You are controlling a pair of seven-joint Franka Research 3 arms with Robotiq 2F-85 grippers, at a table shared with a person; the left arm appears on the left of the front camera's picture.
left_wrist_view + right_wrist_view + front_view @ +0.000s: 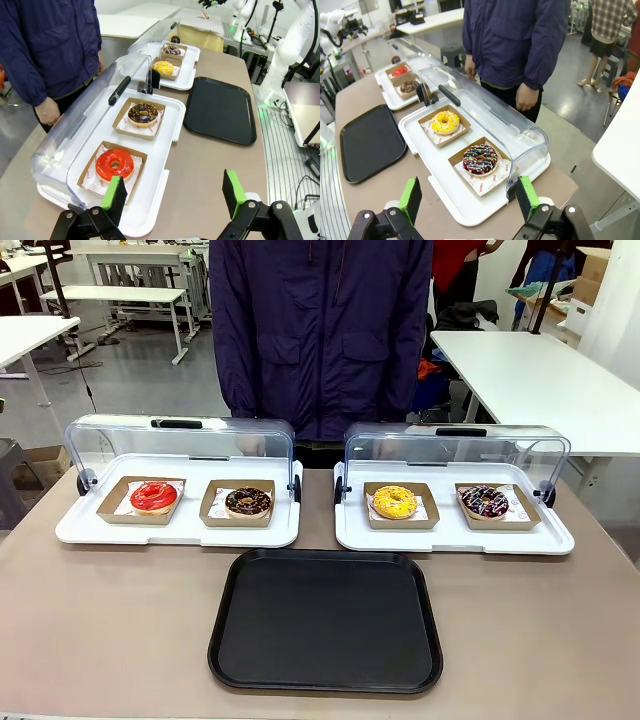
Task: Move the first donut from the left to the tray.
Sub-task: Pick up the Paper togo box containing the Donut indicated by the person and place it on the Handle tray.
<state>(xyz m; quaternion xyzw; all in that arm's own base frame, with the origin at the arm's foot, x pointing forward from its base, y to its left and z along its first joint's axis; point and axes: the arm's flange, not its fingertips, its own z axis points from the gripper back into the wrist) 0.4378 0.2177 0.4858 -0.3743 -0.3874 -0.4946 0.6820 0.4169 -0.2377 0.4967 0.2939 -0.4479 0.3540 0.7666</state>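
Brown table [100, 620], shared with a person [320, 330] in a dark jacket at its far side: the left fingers [114, 194] hang spread wide high up and well back from a white tray [150, 210], which holds the red-iced donut [115, 164] in its cardboard holder [90, 167]. The right fingers [526, 196] are likewise spread, high up and away from a second white tray [412, 130]. The black tray [220, 107] lies beside both, on the robot's side.
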